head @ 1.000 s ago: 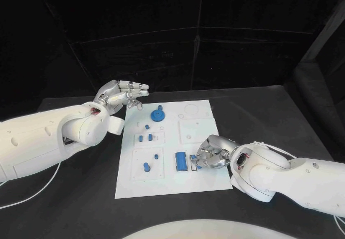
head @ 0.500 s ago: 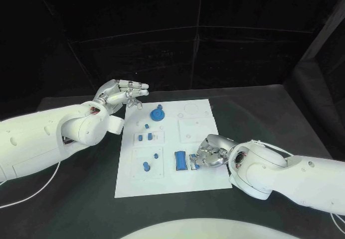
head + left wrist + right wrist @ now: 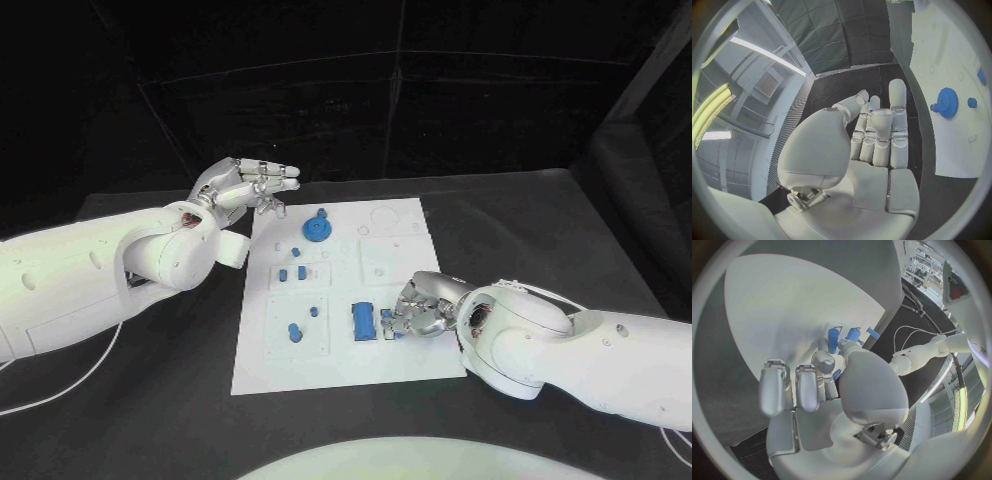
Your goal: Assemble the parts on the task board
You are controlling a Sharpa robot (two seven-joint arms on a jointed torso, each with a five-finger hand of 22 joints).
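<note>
Right now the task board (image 3: 346, 360) lies flat in the middle of the black bench (image 3: 548, 230), a long white plate running from near to far. On it, toward the far end, sits a round blue gear (image 3: 317, 230) with a small blue peg (image 3: 297, 253) just near of it. Two small blue pieces (image 3: 293, 273) stand side by side a little nearer, and at the near left a blue piece (image 3: 296, 334) lies with a smaller blue dot just beside it. A tall blue block (image 3: 361, 322) rests flat near the board's middle on the near half.

The right robot hand (image 3: 415, 312) is down on the board's right side, just right of that block, its fingers curled in around a small blue part (image 3: 387, 325); the right wrist view shows the fingertips (image 3: 824, 360) closed against blue pieces, so it looks to be pinching that part, though the exact grip is partly hidden.

The left robot hand (image 3: 248, 186) hangs above the bench at the board's far left corner, apart from everything. From its wrist view the fingers (image 3: 897, 107) are partly bent and lying close together, holding nothing, with the gear (image 3: 947, 102) off to their side on the board.
</note>
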